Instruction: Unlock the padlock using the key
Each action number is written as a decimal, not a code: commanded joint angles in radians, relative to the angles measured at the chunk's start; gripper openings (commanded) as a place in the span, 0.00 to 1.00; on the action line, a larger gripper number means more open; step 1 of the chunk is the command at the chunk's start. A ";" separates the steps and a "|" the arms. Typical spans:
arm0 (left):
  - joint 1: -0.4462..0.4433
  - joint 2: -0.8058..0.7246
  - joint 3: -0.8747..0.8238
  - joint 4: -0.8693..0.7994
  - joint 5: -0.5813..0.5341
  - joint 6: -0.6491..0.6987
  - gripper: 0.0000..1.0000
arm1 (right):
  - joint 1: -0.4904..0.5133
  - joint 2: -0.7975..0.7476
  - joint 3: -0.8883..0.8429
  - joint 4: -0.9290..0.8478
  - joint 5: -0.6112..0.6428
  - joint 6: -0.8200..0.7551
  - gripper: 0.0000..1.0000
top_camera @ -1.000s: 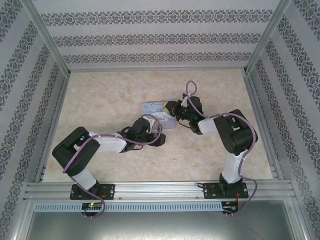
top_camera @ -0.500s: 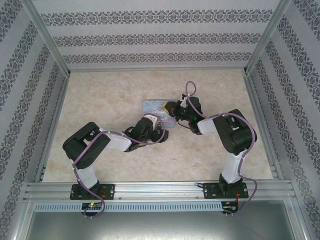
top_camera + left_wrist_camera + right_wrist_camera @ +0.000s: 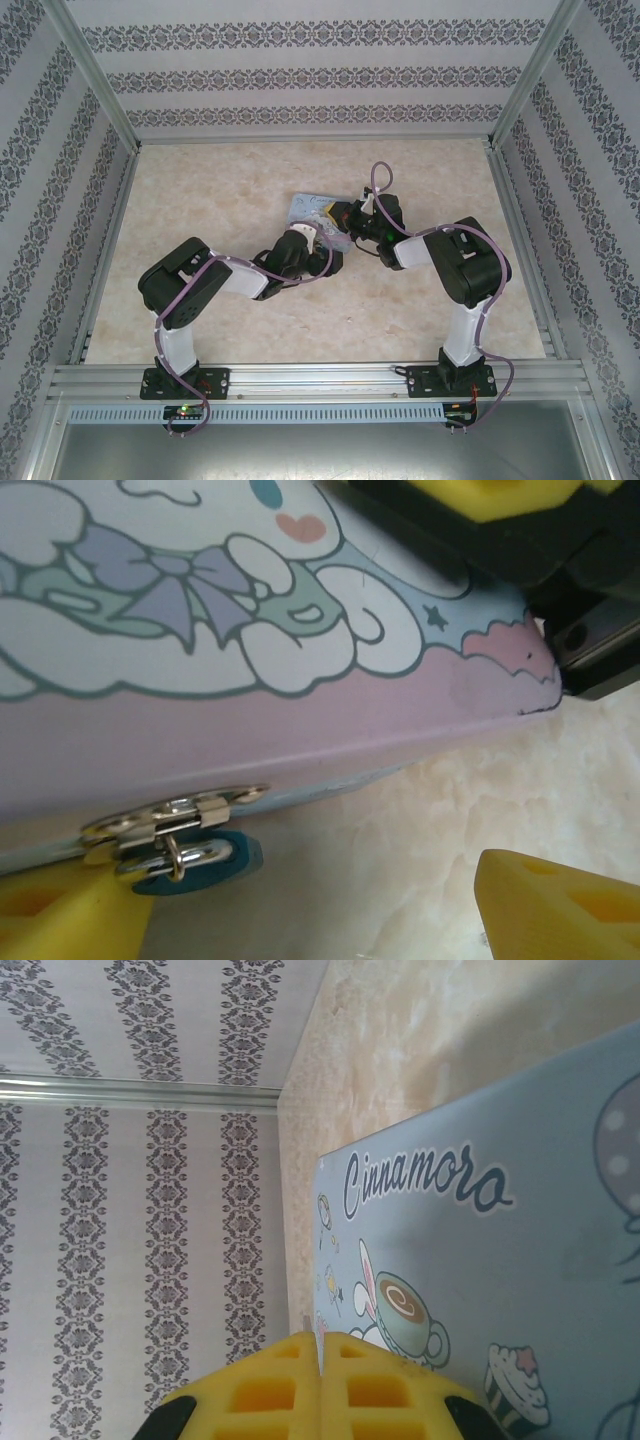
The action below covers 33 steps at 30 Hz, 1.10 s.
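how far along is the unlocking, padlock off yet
Nothing looks done: the padlock hangs shut through the hasp on the tin. In hand: the left gripper is open close to the padlock, while the right gripper is shut over the tin's lid. Left: fitting the key, turning it and freeing the shackle.

"Cinnamoro" in script on tin lid.
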 commanded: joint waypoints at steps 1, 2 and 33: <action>0.010 0.031 -0.031 0.121 0.085 -0.119 0.83 | 0.007 0.047 -0.013 -0.028 0.013 -0.003 0.00; 0.012 0.031 -0.038 0.145 0.089 -0.144 0.83 | 0.007 0.047 -0.014 -0.028 0.013 -0.003 0.00; 0.002 0.200 -0.156 0.667 -0.027 -0.622 0.77 | 0.012 0.066 -0.017 -0.009 0.011 0.008 0.00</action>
